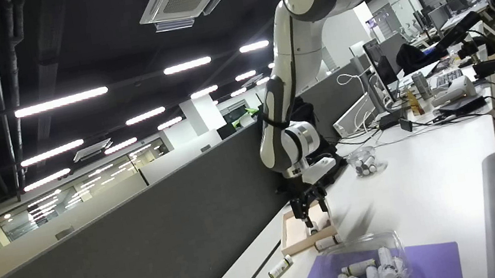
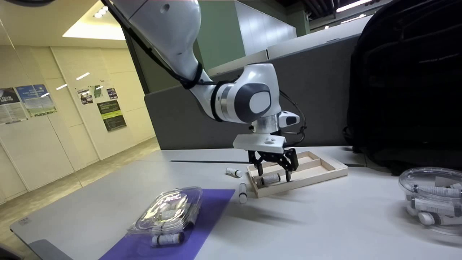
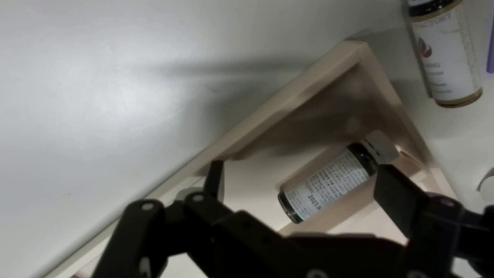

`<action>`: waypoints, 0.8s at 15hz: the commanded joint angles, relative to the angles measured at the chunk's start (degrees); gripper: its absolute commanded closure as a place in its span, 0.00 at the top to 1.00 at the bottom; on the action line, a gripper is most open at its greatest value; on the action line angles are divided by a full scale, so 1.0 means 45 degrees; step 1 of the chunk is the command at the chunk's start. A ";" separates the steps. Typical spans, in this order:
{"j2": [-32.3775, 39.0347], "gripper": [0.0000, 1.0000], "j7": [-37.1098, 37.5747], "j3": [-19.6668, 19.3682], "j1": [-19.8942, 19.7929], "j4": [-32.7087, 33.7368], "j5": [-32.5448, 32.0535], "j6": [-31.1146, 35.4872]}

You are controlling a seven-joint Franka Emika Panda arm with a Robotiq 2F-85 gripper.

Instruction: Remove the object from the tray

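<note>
Now, in an exterior view, holding the gripper (image 1: 316, 216) low over the wooden tray (image 1: 300, 247), near the tabletop (image 1: 429, 170) edge by the grey wall (image 1: 146, 252). In an exterior view, having both fingers (image 2: 288, 176) wide apart. In the wrist view, showing one on each side of the little bottle (image 3: 332, 179), inside the tray near a short edge.

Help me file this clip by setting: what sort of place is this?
Most likely an office, judging by an exterior view: a long grey partition, a monitor and a keyboard.
</note>
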 commanded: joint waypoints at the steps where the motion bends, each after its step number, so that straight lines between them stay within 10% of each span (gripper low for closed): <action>1: 0.0563 1.00 -0.0556 0.0303 -0.0266 0.0860 -0.0101 -0.0246; 12: 0.0616 1.00 -0.1938 0.0793 -0.0232 0.1450 -0.0273 -0.0138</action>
